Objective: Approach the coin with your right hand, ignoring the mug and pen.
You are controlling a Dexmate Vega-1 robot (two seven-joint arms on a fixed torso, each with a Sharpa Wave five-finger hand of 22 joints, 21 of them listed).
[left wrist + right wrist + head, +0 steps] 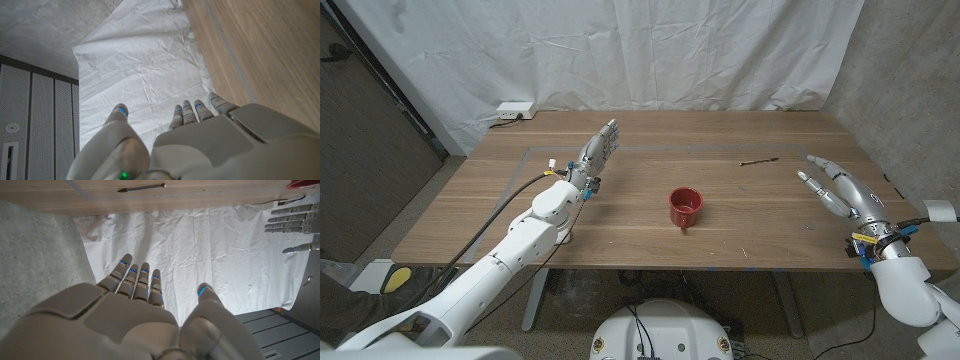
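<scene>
My right hand (838, 187) hovers over the table's right side near the front edge, fingers spread and holding nothing; its back and fingers (137, 280) reach toward the white curtain. A thin dark pen (760, 160) lies just beyond it on the wood, also seen as the pen (141, 187). A red mug (685, 207) stands at the table's middle, left of my right hand. My left hand (598, 155) is raised over the left-centre of the table, fingers straight and apart, empty; it shows as the left hand (295, 222) and as its own hand (200, 140).
The wooden table (770, 225) has a faint taped rectangle on it. A white curtain (620, 50) hangs behind it. A white power strip (515, 108) sits at the back left corner. A concrete wall (910, 70) stands to the right.
</scene>
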